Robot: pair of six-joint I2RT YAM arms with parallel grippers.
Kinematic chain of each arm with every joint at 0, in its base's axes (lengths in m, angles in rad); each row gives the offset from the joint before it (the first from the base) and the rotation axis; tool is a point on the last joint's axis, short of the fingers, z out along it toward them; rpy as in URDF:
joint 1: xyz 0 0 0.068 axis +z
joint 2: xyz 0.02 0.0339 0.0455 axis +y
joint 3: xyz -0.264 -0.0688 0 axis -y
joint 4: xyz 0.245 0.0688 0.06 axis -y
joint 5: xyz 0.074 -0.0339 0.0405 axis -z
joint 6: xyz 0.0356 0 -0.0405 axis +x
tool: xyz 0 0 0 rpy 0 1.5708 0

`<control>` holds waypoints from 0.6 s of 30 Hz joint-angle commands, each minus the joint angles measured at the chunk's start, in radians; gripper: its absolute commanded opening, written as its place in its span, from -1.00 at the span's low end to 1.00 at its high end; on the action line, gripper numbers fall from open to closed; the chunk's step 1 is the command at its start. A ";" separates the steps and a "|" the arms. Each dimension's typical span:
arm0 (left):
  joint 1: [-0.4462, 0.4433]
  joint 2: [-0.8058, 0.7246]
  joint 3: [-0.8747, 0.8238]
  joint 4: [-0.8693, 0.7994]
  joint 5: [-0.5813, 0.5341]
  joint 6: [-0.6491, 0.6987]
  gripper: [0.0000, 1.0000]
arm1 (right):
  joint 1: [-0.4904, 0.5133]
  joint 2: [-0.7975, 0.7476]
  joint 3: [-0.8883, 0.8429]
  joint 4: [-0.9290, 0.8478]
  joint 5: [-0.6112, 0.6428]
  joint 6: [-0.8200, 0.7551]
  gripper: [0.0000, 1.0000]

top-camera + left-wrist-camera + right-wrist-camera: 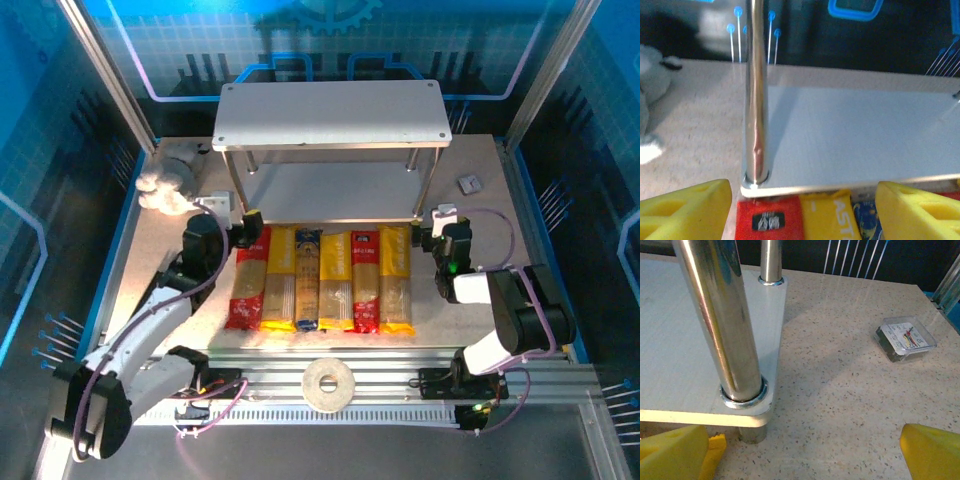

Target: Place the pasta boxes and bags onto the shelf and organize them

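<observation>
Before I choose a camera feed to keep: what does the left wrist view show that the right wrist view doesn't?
Left wrist: ends of a red pack and the blue-ended pack, plus a plush toy. Right wrist: a small clear case on the tabletop. Both: the shelf's lower board, a chrome leg.

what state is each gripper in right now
left gripper: open, holding nothing
right gripper: open, holding nothing
</observation>
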 commanded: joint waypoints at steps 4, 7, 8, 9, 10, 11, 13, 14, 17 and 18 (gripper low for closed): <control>-0.009 -0.081 0.060 -0.217 -0.053 -0.056 0.55 | 0.005 -0.218 0.212 -0.436 -0.057 0.024 0.94; -0.010 -0.103 0.088 -0.268 -0.076 -0.080 0.55 | 0.076 -0.327 0.322 -0.700 0.041 0.076 0.98; -0.010 -0.107 0.099 -0.286 -0.081 -0.089 0.55 | 0.089 -0.347 0.366 -0.802 0.069 0.108 0.99; -0.010 -0.110 0.110 -0.306 -0.084 -0.097 0.56 | 0.096 -0.359 0.419 -0.933 0.079 0.158 0.99; -0.011 -0.111 0.121 -0.329 -0.088 -0.101 0.61 | 0.100 -0.364 0.468 -1.060 0.071 0.210 0.99; -0.011 -0.109 0.129 -0.347 -0.089 -0.100 0.66 | 0.104 -0.362 0.507 -1.152 0.054 0.251 1.00; -0.012 -0.095 0.152 -0.393 -0.091 -0.096 0.70 | 0.125 -0.351 0.563 -1.347 0.005 0.312 0.99; -0.012 -0.086 0.159 -0.410 -0.088 -0.097 0.70 | 0.144 -0.347 0.570 -1.407 0.001 0.344 0.99; -0.012 -0.064 0.164 -0.442 -0.071 -0.123 0.69 | 0.248 -0.353 0.548 -1.528 0.021 0.430 0.99; -0.012 -0.063 0.160 -0.445 -0.066 -0.129 0.69 | 0.288 -0.360 0.529 -1.547 0.027 0.462 0.99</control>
